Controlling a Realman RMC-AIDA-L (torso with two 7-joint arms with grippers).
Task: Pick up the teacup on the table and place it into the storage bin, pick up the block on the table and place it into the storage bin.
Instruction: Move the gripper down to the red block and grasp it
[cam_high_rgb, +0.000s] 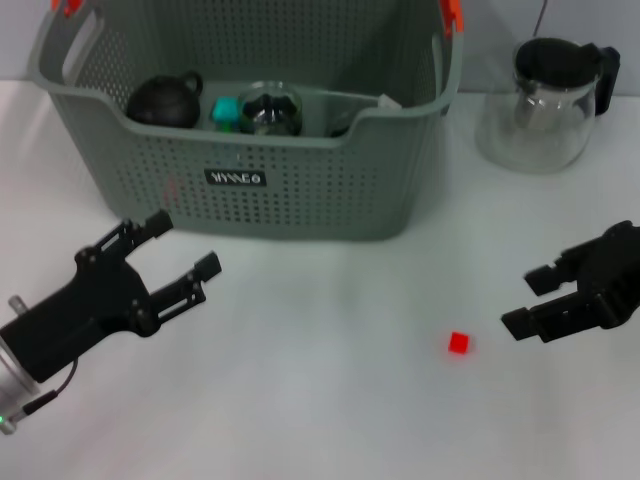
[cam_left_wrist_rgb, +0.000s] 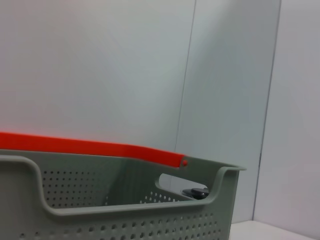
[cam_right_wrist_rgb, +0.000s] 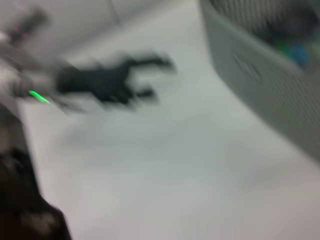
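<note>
On the white table (cam_high_rgb: 330, 400), two black arms reach inward from either side, both hanging above the surface and touching nothing. The left gripper (cam_high_rgb: 187, 255) sits low at the robot's left, its arm angled up toward the front wall of the storage bin; its jaws are spread wide apart, with nothing between them, and they stop short of the bin. The right gripper (cam_high_rgb: 537, 297) comes in from the robot's right edge, tilted downward and pointing toward the middle of the table; its jaws are also parted and empty.

The block (cam_high_rgb: 458, 343), small and red, lies on the table just beside the right gripper's lower finger, clear of it, and well apart from the left gripper.

The storage bin (cam_high_rgb: 300, 190), grey-green with perforated walls, orange corner clips and a small black label on its front, stands at the far side of the table. Inside it lie a dark round teapot (cam_high_rgb: 163, 101), a teal object, and a clear rounded glass piece (cam_high_rgb: 270, 110); whether that piece is the teacup cannot be told. A glass teapot (cam_high_rgb: 548, 102) with a black lid and handle stands to the right of the bin, near but apart from it.

From the left wrist view, the bin's rim (cam_left_wrist_rgb: 125, 207) and an orange strip (cam_left_wrist_rgb: 90, 147) along its far edge show.
</note>
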